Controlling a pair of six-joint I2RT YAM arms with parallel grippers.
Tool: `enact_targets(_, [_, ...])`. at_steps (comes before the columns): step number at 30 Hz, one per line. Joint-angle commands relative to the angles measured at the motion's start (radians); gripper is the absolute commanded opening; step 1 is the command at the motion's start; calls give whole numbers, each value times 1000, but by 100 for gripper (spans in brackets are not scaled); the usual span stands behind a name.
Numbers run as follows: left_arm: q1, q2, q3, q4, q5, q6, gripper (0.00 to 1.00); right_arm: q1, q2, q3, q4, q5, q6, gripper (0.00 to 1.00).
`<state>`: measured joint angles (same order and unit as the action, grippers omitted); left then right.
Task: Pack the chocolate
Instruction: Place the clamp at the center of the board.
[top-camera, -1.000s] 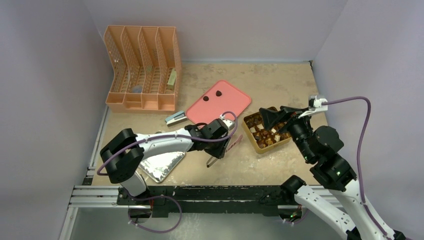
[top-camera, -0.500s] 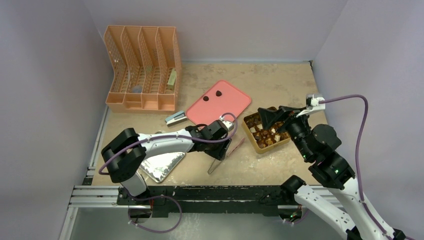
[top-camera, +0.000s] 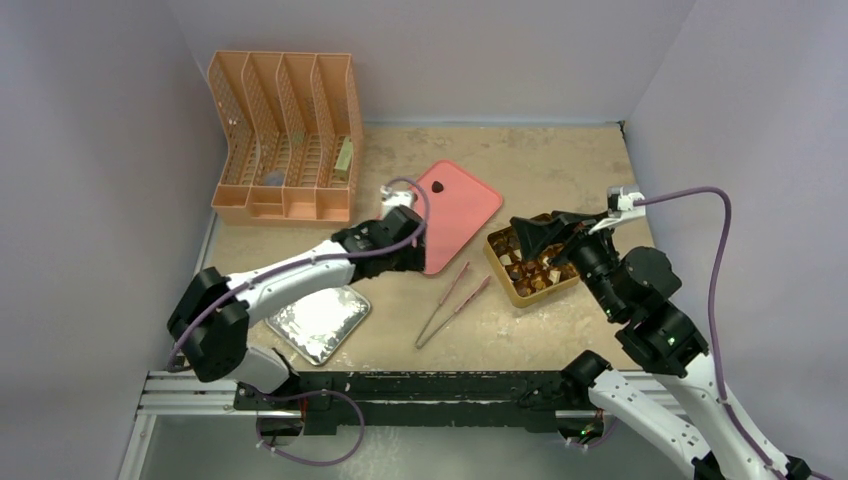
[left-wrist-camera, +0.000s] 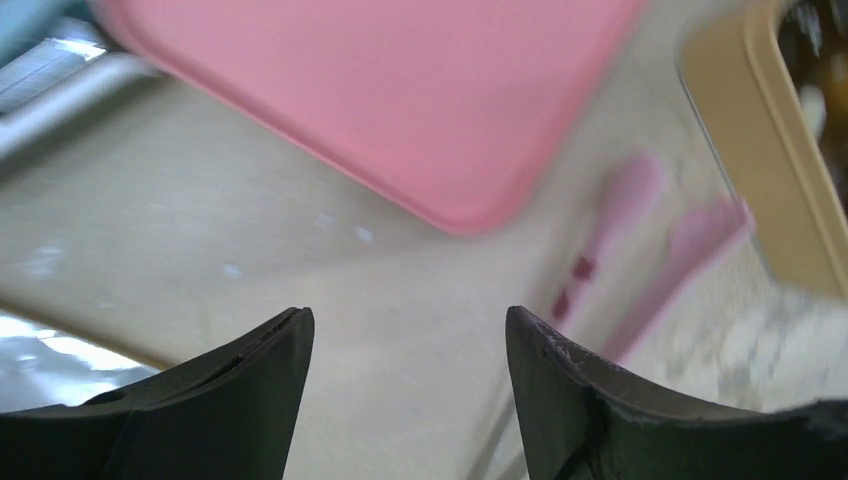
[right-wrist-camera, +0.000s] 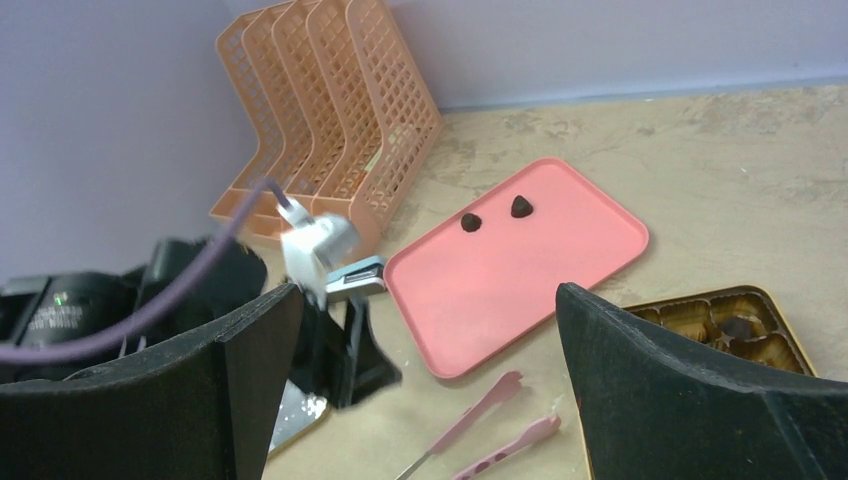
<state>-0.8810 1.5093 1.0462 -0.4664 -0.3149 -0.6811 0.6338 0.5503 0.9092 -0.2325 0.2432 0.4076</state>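
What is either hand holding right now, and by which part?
Nothing is held. The left hand and the right hand are both open and empty; the pink tongs lie loose on the table.

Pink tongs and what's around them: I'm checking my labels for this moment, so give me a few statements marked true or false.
1. The left gripper holds the pink tongs. False: its jaws are open and empty, and the tongs lie on the table between the pink tray and the gold box.
2. Two chocolate pieces sit on the pink tray. True.
3. The right gripper is shut on a chocolate. False: it is open and holds nothing.
4. The gold box has chocolate pieces in it. True.
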Motion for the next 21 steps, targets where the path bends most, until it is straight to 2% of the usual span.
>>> enact_targets(1, [136,-114,1,-79,-264,-176,74,-2,11,3,59,-31,-8,99])
enact_targets(3, [167,-151,-10,-116,-361,-213,75,-2,9,-9,64,-34,-8,99])
enact_targets(5, [209,-183,-26,-124,-368,-234,73,-1,7,-29,85,-40,-10,99])
enact_targets(9, [244,-262,-109,-81,-405,-388,60,-2,31,-8,108,-38,-15,99])
enact_targets(11, [244,-278,-154,-61,-451,-503,59,-2,39,-3,99,-39,-14,99])
enact_targets(18, [244,-210,-193,-180,-533,-811,43,-2,49,-48,133,-64,13,99])
enact_targets(21, [262,-185,-222,-130,-497,-844,38,-2,69,-37,128,-76,10,99])
